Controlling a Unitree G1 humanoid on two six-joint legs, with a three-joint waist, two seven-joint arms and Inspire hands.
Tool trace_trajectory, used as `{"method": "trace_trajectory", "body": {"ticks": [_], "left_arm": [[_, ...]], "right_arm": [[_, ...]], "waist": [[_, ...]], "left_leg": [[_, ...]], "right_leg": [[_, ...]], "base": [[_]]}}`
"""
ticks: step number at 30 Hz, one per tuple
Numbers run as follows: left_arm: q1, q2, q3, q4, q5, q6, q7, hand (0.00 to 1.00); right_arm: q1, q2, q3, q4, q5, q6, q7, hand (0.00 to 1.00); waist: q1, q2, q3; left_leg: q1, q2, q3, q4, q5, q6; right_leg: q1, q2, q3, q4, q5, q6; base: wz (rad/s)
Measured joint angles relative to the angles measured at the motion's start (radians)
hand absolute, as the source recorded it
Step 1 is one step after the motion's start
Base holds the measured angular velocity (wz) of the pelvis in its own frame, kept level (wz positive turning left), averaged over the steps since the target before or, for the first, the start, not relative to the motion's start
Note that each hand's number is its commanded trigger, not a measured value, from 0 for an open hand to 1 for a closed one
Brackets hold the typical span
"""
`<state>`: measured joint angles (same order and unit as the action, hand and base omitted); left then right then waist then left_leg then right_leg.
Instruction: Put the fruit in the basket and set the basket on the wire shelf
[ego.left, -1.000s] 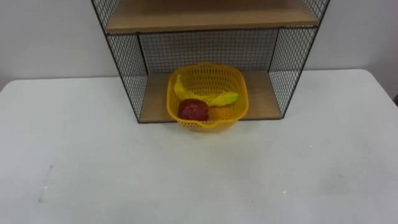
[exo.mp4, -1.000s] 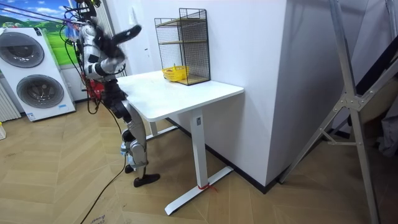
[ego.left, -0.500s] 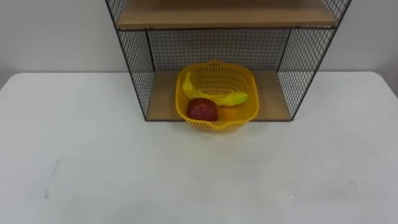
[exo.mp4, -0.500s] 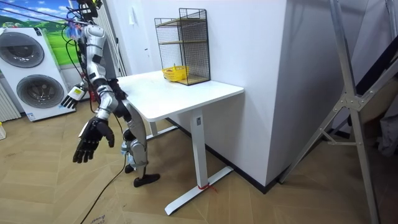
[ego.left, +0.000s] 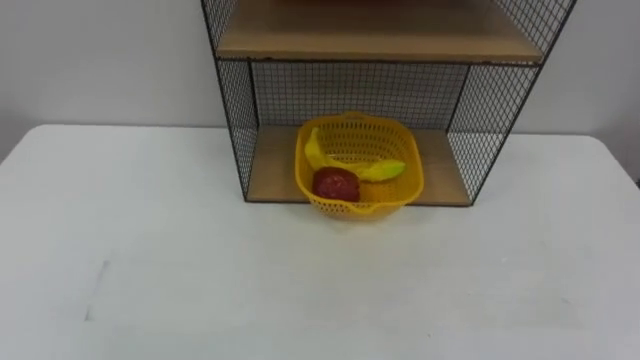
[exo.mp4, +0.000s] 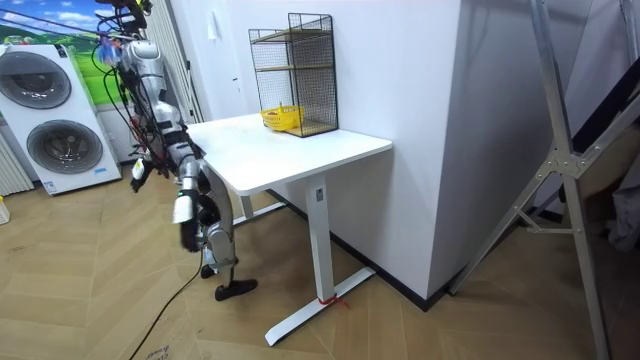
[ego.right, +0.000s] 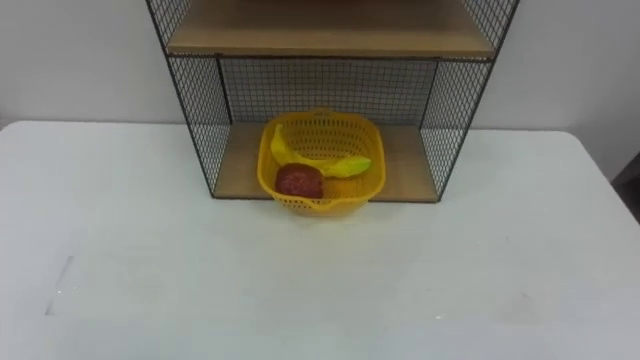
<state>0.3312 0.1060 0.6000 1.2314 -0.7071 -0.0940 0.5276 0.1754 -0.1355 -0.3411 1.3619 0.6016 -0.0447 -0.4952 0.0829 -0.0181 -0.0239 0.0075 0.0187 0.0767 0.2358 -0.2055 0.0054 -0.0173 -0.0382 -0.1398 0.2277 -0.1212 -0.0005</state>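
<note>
The white table (ego.left: 150, 260) stands against a pale wall, and in the room view the robot stands at the table's end on that view's left, near two stacked washing machines (exo.mp4: 50, 120). Its hands (exo.mp4: 139, 172) hang low beside its body, both open.

At the back of the table stands the wire shelf (ego.left: 235, 110), a black mesh frame with wooden boards. The yellow basket (ego.left: 400, 190) sits on the bottom board (ego.left: 275, 170), between the mesh sides, with its front wall jutting a little past the board's front edge. All the fruit lies inside it: a banana (ego.left: 316, 150) curving from the left inner wall to its yellow-green end at the right, and a red fruit (ego.left: 337, 184) at the front, touching the banana.
</note>
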Motion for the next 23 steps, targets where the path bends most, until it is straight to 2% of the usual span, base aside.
{"method": "trace_trajectory", "body": {"ticks": [2, 3, 4, 5, 6, 7, 8, 9, 11, 12, 14, 16, 19, 21, 23], "left_arm": [[-0.022, 0.0, -0.095, -0.004, 0.342, 0.046, -0.072, 0.0], [-0.03, 0.001, -0.121, -0.006, 0.421, 0.062, -0.083, 0.0], [-0.05, 0.008, -0.185, -0.016, 0.566, 0.1, -0.103, 0.0], [-0.075, 0.016, -0.262, -0.024, 0.697, 0.138, -0.12, 0.0], [-0.091, 0.02, -0.29, -0.028, 0.754, 0.152, -0.127, 0.0], [-0.13, 0.023, -0.33, -0.034, 0.842, 0.173, -0.138, 0.0], [-0.16, 0.022, -0.358, -0.038, 0.882, 0.182, -0.149, 0.0], [-0.165, 0.026, -0.372, -0.032, 0.904, 0.173, -0.157, 0.0], [-0.153, 0.028, -0.392, -0.051, 0.942, 0.186, -0.17, 0.0], [-0.16, 0.026, -0.408, -0.057, 0.958, 0.211, -0.174, 0.0], [-0.151, 0.025, -0.429, -0.057, 0.966, 0.242, -0.198, 0.0], [-0.152, 0.023, -0.431, -0.057, 0.966, 0.258, -0.218, 0.0], [-0.136, 0.022, -0.425, -0.056, 0.984, 0.263, -0.25, 0.0], [-0.127, 0.022, -0.425, -0.056, 0.985, 0.263, -0.264, 0.0], [-0.113, 0.02, -0.425, -0.056, 0.985, 0.265, -0.28, 0.0]], "right_arm": [[-0.042, -0.015, 0.084, -0.002, -0.214, 0.043, 0.079, 0.0], [-0.052, -0.018, 0.103, 0.001, -0.258, 0.051, 0.099, 0.0], [-0.06, -0.025, 0.154, -0.003, -0.346, 0.064, 0.134, 0.0], [-0.071, -0.026, 0.195, -0.003, -0.402, 0.084, 0.151, 0.0], [-0.078, -0.025, 0.207, -0.002, -0.418, 0.096, 0.156, 0.0], [-0.088, -0.023, 0.223, -0.001, -0.426, 0.117, 0.175, 0.0], [-0.097, -0.023, 0.243, -0.001, -0.422, 0.132, 0.195, 0.0], [-0.1, -0.021, 0.244, -0.002, -0.418, 0.135, 0.205, 0.0], [-0.108, -0.015, 0.259, -0.004, -0.413, 0.136, 0.233, 0.0], [-0.112, -0.012, 0.272, -0.005, -0.414, 0.14, 0.253, 0.0], [-0.113, -0.008, 0.283, -0.004, -0.414, 0.15, 0.288, 0.0], [-0.113, -0.006, 0.285, -0.004, -0.415, 0.151, 0.305, 0.0], [-0.114, -0.007, 0.289, -0.005, -0.418, 0.148, 0.335, 0.0], [-0.111, -0.007, 0.289, -0.008, -0.419, 0.146, 0.348, 0.0], [-0.106, -0.008, 0.289, -0.008, -0.419, 0.146, 0.369, 0.0]], "waist": [[0.006, 0.001, 0.0014], [0.003, 0.001, 0.0016], [-0.001, 0.001, 0.0028], [-0.023, -0.002, 0.0066], [-0.034, -0.003, 0.0095], [-0.047, -0.004, 0.012], [-0.049, -0.002, 0.014], [-0.05, -0.001, 0.0161], [-0.051, 0.0, 0.029], [-0.052, -0.002, 0.0402], [-0.052, -0.005, 0.04], [-0.051, -0.005, 0.0379], [-0.048, -0.004, 0.0373], [-0.05, -0.003, 0.0322], [-0.049, -0.004, 0.0234]], "left_leg": [[0.023, 0.0, 0.003, -0.014, 0.001, -0.001], [0.026, 0.001, 0.002, -0.014, 0.001, -0.001], [0.027, 0.002, -0.002, -0.014, 0.001, -0.001], [0.027, 0.0, -0.015, -0.014, 0.002, -0.003], [0.027, -0.001, -0.023, -0.014, 0.004, -0.006], [0.027, -0.001, -0.03, -0.015, 0.009, -0.009], [0.03, 0.001, -0.025, -0.024, 0.023, -0.008], [0.035, 0.001, -0.022, -0.031, 0.031, -0.002], [0.037, 0.0, -0.02, -0.039, 0.045, -0.006], [0.035, 0.0, -0.02, -0.041, 0.047, -0.006], [0.024, 0.001, -0.02, -0.041, 0.047, -0.005], [0.017, 0.003, -0.02, -0.04, 0.048, -0.008], [0.02, 0.005, -0.01, -0.041, 0.05, -0.01], [0.022, 0.006, -0.01, -0.041, 0.049, -0.01], [0.023, 0.006, -0.012, -0.041, 0.049, -0.011]], "right_leg": [[0.016, 0.002, 0.002, -0.014, 0.007, -0.003], [0.018, 0.004, 0.001, -0.02, 0.01, -0.004], [0.024, 0.006, -0.002, -0.026, 0.013, -0.006], [0.03, 0.005, -0.012, -0.029, 0.014, -0.007], [0.035, 0.005, -0.019, -0.031, 0.014, -0.007], [0.037, 0.006, -0.026, -0.039, 0.015, -0.009], [0.036, 0.01, -0.024, -0.04, 0.016, -0.011], [0.036, 0.012, -0.023, -0.041, 0.016, -0.013], [0.036, 0.015, -0.022, -0.041, 0.017, -0.016], [0.034, 0.015, -0.023, -0.042, 0.017, -0.017], [0.02, 0.018, -0.022, -0.043, 0.014, -0.022], [0.013, 0.022, -0.011, -0.046, 0.019, -0.022], [0.016, 0.026, -0.005, -0.044, 0.02, -0.023], [0.019, 0.027, -0.01, -0.043, 0.019, -0.025], [0.02, 0.026, -0.009, -0.043, 0.016, -0.028]], "base": [[-0.02], [0.0], [0.11], [0.17], [0.24], [0.08], [-0.05], [-0.23], [-0.11], [0.05], [0.02], [-0.02], [-0.06], [-0.02], [0.0]]}}
